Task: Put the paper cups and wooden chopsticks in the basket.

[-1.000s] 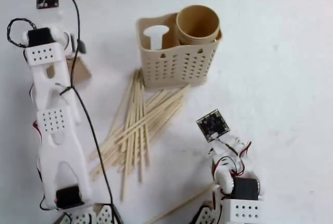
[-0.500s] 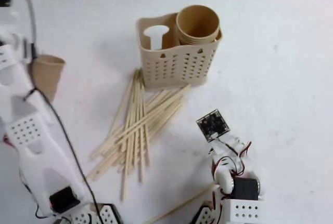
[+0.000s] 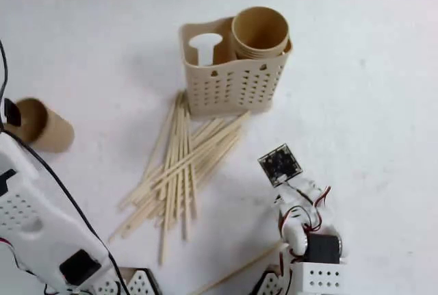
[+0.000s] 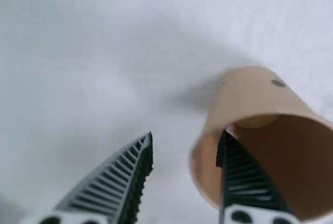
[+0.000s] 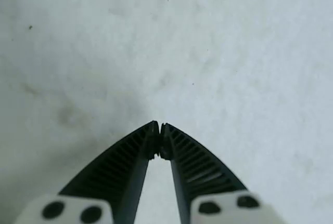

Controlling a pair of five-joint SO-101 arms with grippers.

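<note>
We see the left arm [image 3: 34, 226] has swung to the surface's [image 3: 356, 103] left edge with the paper cup [image 3: 42, 129]; left fingers [image 4: 130, 174] apart, one inside the cup's rim. Right fingers [image 5: 132, 167] together over the surface.

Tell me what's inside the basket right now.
A stack of paper cups sits in the basket's right half. No chopsticks inside; they lie on the table in front. Cups hide the floor beneath.

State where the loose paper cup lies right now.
In the high view the paper cup lies on its side at the far left, left of the chopsticks, beside the left arm.
</note>
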